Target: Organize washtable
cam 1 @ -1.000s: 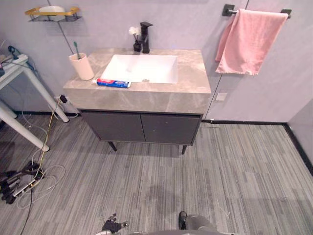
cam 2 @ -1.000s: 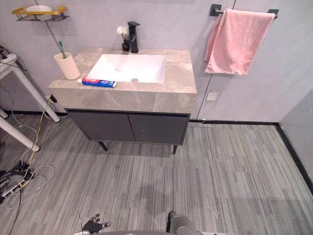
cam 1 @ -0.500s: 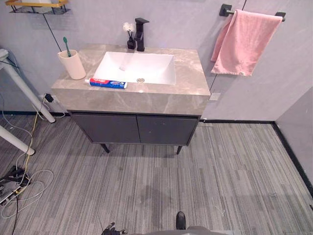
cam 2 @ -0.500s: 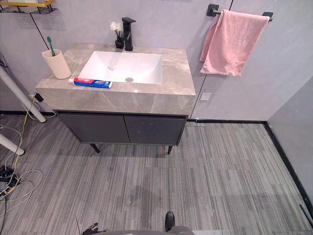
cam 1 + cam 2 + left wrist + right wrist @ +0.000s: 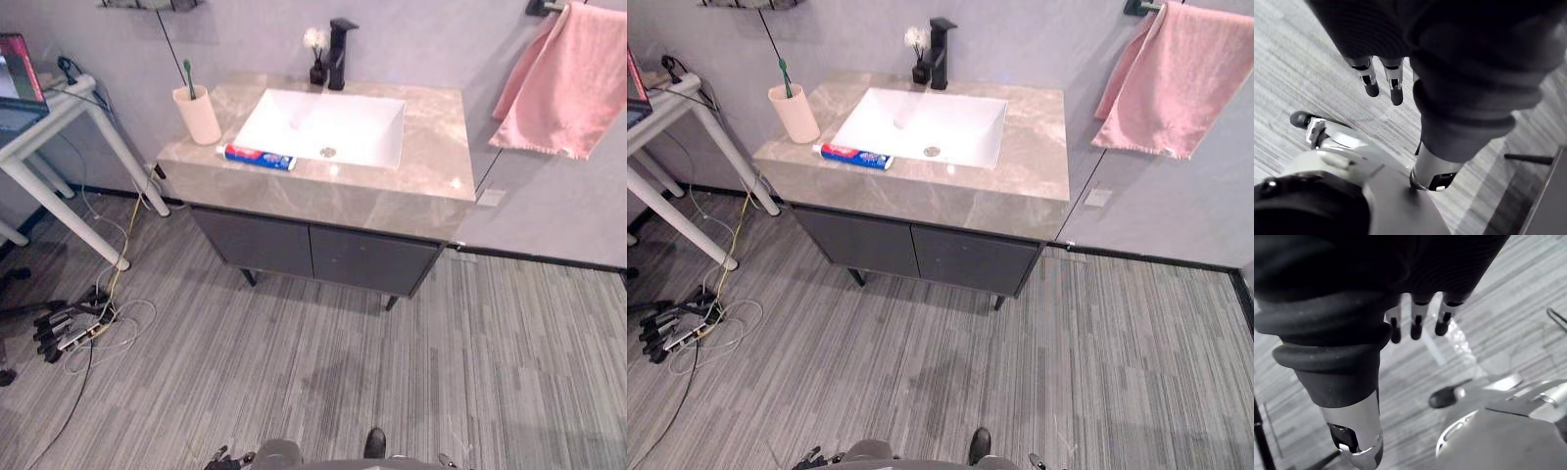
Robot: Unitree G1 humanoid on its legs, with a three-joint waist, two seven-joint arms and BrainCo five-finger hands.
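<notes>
Loosely open robot hands [image 5: 1369, 78] [image 5: 1417, 319], both empty

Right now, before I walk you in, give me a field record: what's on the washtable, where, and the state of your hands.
countertop: grey stone-look top
sink: white, nothing in it
cup: beige, upright, left of the sink
toothbrush: green, standing in the cup
toothpaste: lying flat by the sink's front left corner
faucet: black, behind the sink
vase: white flowers, just left of the faucet
towel: pink, hanging right of the top
left hand: open, empty, over the floor
right hand: open, empty, over the floor
</notes>
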